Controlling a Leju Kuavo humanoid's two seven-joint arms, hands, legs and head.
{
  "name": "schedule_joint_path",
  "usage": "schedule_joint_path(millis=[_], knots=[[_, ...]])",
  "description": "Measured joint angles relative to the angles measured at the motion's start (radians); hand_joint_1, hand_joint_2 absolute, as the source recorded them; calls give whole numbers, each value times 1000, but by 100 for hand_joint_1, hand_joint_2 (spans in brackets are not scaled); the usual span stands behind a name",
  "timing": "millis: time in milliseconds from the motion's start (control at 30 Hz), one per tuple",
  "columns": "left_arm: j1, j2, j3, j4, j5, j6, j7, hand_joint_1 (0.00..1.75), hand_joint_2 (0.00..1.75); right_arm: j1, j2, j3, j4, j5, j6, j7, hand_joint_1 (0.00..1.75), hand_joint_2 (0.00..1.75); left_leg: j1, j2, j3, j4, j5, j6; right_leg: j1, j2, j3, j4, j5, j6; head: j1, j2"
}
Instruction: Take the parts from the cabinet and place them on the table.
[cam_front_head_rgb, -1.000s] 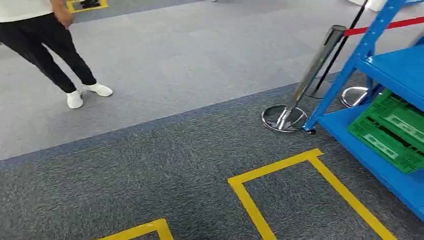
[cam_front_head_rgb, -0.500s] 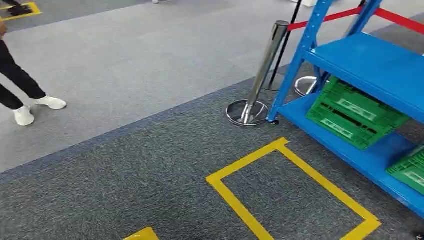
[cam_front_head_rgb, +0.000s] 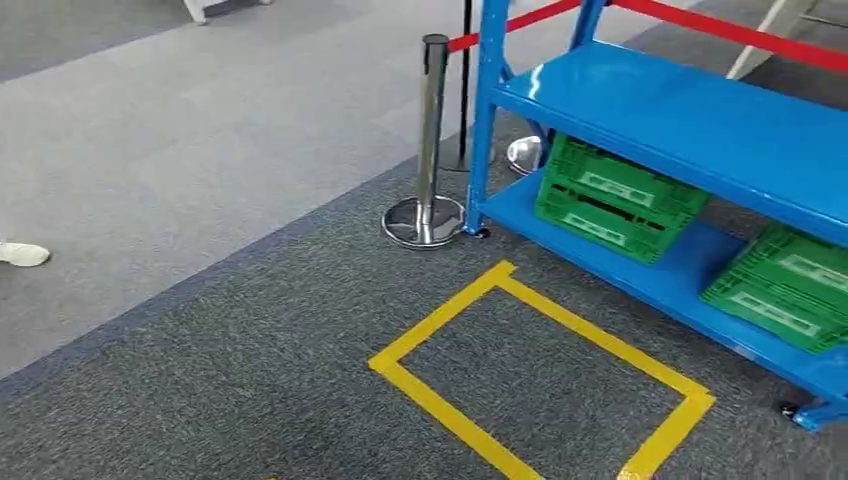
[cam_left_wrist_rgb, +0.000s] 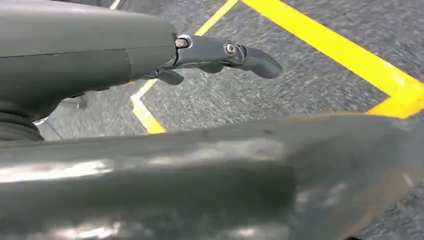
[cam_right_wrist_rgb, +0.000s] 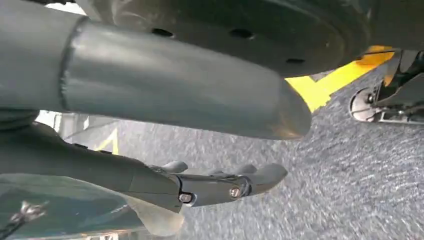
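Note:
A blue metal shelving rack (cam_front_head_rgb: 690, 120) stands at the right of the head view. Two stacks of green plastic crates sit on its bottom shelf: one (cam_front_head_rgb: 615, 200) near the left post, another (cam_front_head_rgb: 785, 285) further right. What lies inside them is hidden. My left hand (cam_left_wrist_rgb: 220, 55) hangs over the grey carpet with its fingers stretched out and holds nothing. My right hand (cam_right_wrist_rgb: 220, 185) also hangs above the carpet, fingers extended and empty.
A chrome stanchion post (cam_front_head_rgb: 430, 150) with a round base stands just left of the rack's front post; a red belt (cam_front_head_rgb: 740, 35) runs behind. A yellow tape rectangle (cam_front_head_rgb: 540, 370) marks the dark carpet before the rack. A person's white shoe (cam_front_head_rgb: 22, 254) shows at the left edge.
The whole head view has swung to the right: the rack and crates have come further into the picture, and the person has slid out at the left, leaving one shoe.

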Motion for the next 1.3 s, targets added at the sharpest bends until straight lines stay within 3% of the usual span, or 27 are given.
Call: schedule_joint_path(millis=[33,100,133,167,200,233,300,333,400,467,500,533,567,633,667,700,733,833,867,900,933,1000,1033,1100,1167,1233,1300], knots=[[1,0,0,0,0,0,0,0,0,0,0,-2,0,0,0,0,0,0,0,-1,-8,6,13,5,2,15,1,0,0,0,0,0],[-1,0,0,0,-3,1,0,0,0,1,0,-6,0,0,0,1,0,0,-4,-10,30,-100,101,19,5,45,4,0,1,-1,1,0],[-1,0,0,0,-4,2,0,0,0,2,0,-9,0,1,0,2,0,0,-8,-32,68,-194,154,28,5,60,6,0,2,-1,0,0],[0,2,1,0,-5,2,0,0,0,1,1,-10,0,1,0,1,0,0,-10,-84,99,-275,186,38,2,73,4,0,3,-1,0,0],[1,5,2,0,-8,2,0,0,0,-1,3,-10,0,2,0,1,0,0,-6,-108,107,-299,178,42,8,86,-1,4,4,3,2,0],[-1,5,3,0,-10,2,1,0,0,-1,3,-10,0,3,0,1,0,0,-9,-99,110,-308,175,36,2,97,-7,4,7,8,0,0],[-4,5,4,0,-10,2,3,0,0,3,3,-13,0,2,0,2,0,0,-13,-83,111,-308,177,37,-6,117,-13,-2,15,23,0,0],[-5,4,4,0,-11,2,3,0,0,6,3,-15,0,0,0,2,0,0,-7,-71,115,-323,185,39,0,129,-28,-5,16,32,2,0],[-6,3,5,0,-12,2,3,0,0,5,3,-17,0,-5,0,6,0,0,-3,-40,123,-343,194,46,3,16,-51,57,-37,38,12,0],[0,2,5,0,-12,2,3,0,0,0,3,-18,0,-8,0,6,0,0,-5,-5,120,-343,193,47,-2,-19,-124,208,-117,50,14,0],[1,2,5,0,-12,2,3,0,0,0,2,-18,0,-8,0,6,0,0,-5,14,120,-342,192,47,-5,-22,-154,272,-140,57,12,0],[2,2,6,0,-12,2,3,0,0,0,2,-19,0,-9,0,6,0,0,-4,29,120,-342,191,46,-9,-24,-165,298,-139,62,13,0],[0,1,6,0,-12,2,3,0,0,3,2,-20,0,-9,0,7,0,0,-3,43,122,-342,190,44,-13,-28,-148,273,-115,67,13,0],[-3,-1,6,0,-12,2,3,0,0,5,2,-26,0,-9,0,8,0,0,2,68,126,-338,184,35,-19,-50,-54,108,-33,74,13,0],[-3,-1,6,0,-12,2,3,0,0,3,2,-28,0,-9,0,8,0,0,1,77,129,-332,178,27,-19,-98,-2,20,-4,77,14,0],[-2,1,6,0,-12,2,3,0,0,-1,4,-29,0,-10,0,8,0,0,-9,86,128,-327,171,19,-9,-141,8,-3,-22,69,19,0],[-1,-2,6,0,-12,3,2,0,0,-3,4,-32,0,-11,0,8,0,0,-10,97,129,-323,168,14,-14,-117,15,-3,-13,50,15,0],[-5,0,6,0,-13,3,-3,0,0,0,4,-35,0,-13,-2,9,0,0,-7,126,139,-324,166,3,-10,-83,5,0,-13,32,10,0],[-6,-1,6,0,-13,3,-6,0,0,0,4,-37,0,-13,-3,9,0,0,-1,103,140,-315,151,-8,-16,-70,11,-5,-9,23,10,0],[-6,-1,6,0,-13,3,-10,0,0,-2,4,-39,0,-13,-3,9,0,0,2,49,127,-280,122,-11,-16,-61,11,-5,-8,19,6,0],[-5,-1,6,0,-13,3,-14,0,0,-3,4,-40,0,-13,-7,10,0,0,3,17,95,-207,79,-12,-16,-48,9,-5,-6,13,4,0],[-1,-1,7,0,-13,3,-16,0,0,-3,4,-40,0,-10,-8,10,0,0,2,-1,20,-42,13,-12,-13,-17,7,-4,-5,9,3,0],[1,-1,7,0,-13,3,-16,0,0,-2,4,-40,0,-9,-8,10,0,0,2,-2,-3,-1,11,-12,-12,-4,8,-4,-5,8,3,0],[1,-1,7,0,-13,5,-16,0,0,1,4,-40,0,-4,-11,8,0,0,2,-4,13,-60,78,-4,-10,15,12,-4,-5,7,1,0],[-3,-1,9,0,-12,11,-16,0,0,3,4,-40,0,4,-11,5,0,0,2,-13,79,-233,179,8,-9,27,18,-4,-6,8,1,0],[-5,0,11,0,-12,16,-17,0,0,1,4,-40,0,9,-10,4,0,0,0,-30,103,-311,181,15,-2,35,10,2,-9,17,2,0],[-8,-1,11,0,-12,18,-18,0,0,2,4,-40,0,11,-10,4,0,0,-4,-28,95,-305,181,15,-8,34,2,-2,-4,29,3,0]])
